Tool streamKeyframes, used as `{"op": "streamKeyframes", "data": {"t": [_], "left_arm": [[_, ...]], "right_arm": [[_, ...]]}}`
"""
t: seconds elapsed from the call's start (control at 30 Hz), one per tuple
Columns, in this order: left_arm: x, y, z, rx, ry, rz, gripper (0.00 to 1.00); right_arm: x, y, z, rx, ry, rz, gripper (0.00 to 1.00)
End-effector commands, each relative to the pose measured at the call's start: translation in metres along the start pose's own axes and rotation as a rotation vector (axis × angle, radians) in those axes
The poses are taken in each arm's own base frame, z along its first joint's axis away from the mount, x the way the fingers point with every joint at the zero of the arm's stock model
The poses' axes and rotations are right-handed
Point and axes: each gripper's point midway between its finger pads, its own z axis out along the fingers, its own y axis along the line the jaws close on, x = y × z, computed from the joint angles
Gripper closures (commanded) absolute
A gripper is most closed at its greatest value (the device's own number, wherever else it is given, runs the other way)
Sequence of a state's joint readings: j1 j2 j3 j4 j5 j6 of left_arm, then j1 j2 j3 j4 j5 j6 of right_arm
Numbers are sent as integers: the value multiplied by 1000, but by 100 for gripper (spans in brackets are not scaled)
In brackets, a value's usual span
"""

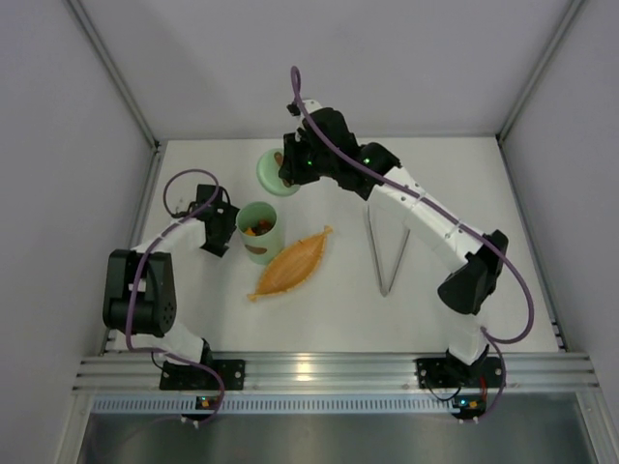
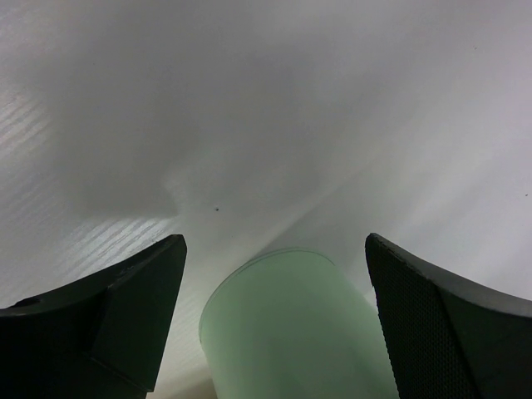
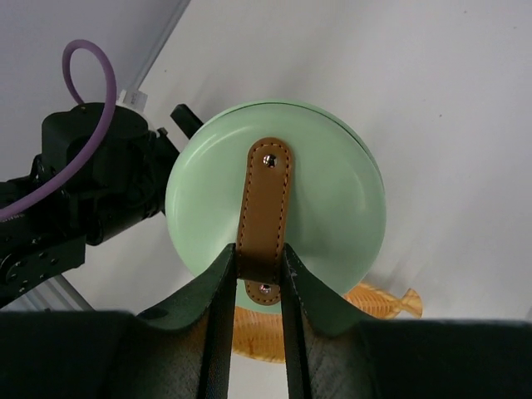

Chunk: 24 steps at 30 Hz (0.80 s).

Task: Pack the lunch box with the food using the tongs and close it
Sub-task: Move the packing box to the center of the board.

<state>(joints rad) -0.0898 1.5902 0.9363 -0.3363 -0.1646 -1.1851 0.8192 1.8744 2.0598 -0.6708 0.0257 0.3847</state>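
The mint-green lunch box tub [image 1: 259,235] stands upright left of centre with orange food [image 1: 254,229] inside. My left gripper [image 1: 224,230] is open beside it. In the left wrist view the tub [image 2: 291,332] sits between the two dark fingers [image 2: 125,320] with a gap on the left side only. The round lid [image 1: 272,172] is behind the tub. My right gripper [image 3: 259,253] is shut on the lid's brown handle [image 3: 264,195], and the lid [image 3: 332,191] hides the tub in that view. The tongs [image 1: 388,253] lie on the table right of centre, untouched.
An orange leaf-shaped tray [image 1: 292,263] lies just in front of the tub, its edge showing under the lid [image 3: 382,301]. The left arm [image 3: 91,183] is close to the tub. White walls close in the table at the back and sides.
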Motion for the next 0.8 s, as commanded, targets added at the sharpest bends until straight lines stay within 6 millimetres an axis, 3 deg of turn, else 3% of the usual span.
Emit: {"op": "streamKeyframes", "data": {"t": [0.0, 0.27, 0.77], "left_arm": [[-7, -25, -1, 62, -37, -25, 7], [13, -41, -1, 96, -17, 5, 7], [42, -64, 0, 155, 25, 25, 6]], "right_arm": [[21, 7, -4, 28, 106, -68, 89], [52, 10, 4, 62, 194, -116, 89], [78, 21, 8, 71, 262, -170, 89]]}}
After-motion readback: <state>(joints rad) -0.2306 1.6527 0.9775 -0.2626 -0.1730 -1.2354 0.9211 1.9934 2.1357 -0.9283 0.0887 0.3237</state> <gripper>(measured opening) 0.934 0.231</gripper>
